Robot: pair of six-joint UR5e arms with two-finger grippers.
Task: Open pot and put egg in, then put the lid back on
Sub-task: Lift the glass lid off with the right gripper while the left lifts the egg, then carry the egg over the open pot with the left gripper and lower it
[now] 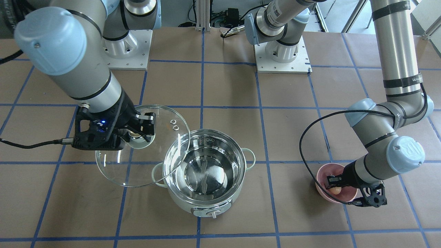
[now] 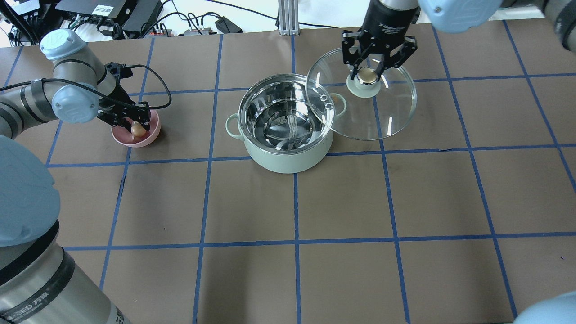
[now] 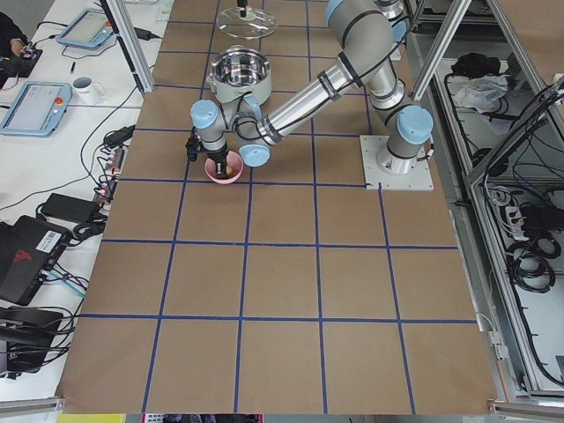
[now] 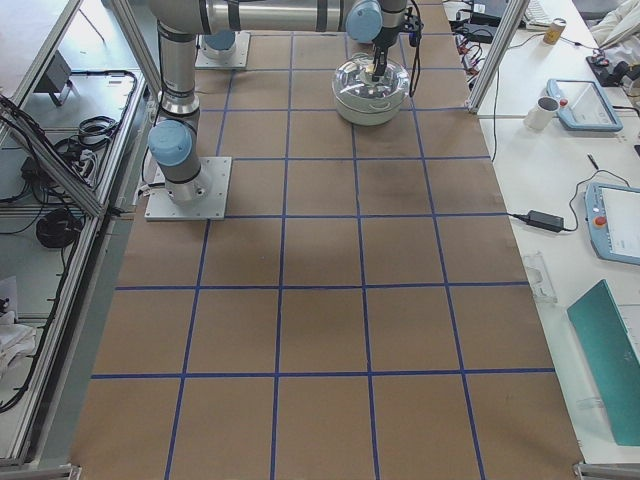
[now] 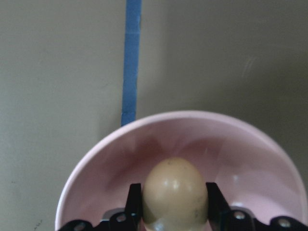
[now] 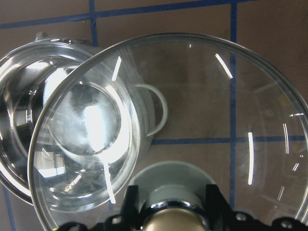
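The mint-green pot (image 2: pixel 288 158) stands open at the table's middle, its steel inside empty; it also shows in the front view (image 1: pixel 206 204). My right gripper (image 2: pixel 368 74) is shut on the knob (image 6: pixel 168 185) of the clear glass lid (image 2: pixel 391 112) and holds it raised beside the pot, one edge over the pot's rim. My left gripper (image 2: pixel 137 127) reaches into the pink bowl (image 2: pixel 152 135), its fingers (image 5: pixel 134 202) closed on both sides of the tan egg (image 5: pixel 175 190). The egg is low inside the bowl.
Both arm bases (image 1: pixel 282 58) sit at the robot's side of the brown, blue-taped table. A black cable (image 2: pixel 148 81) loops from the left wrist near the bowl. The pot's loop handle (image 6: pixel 156 110) lies under the lid.
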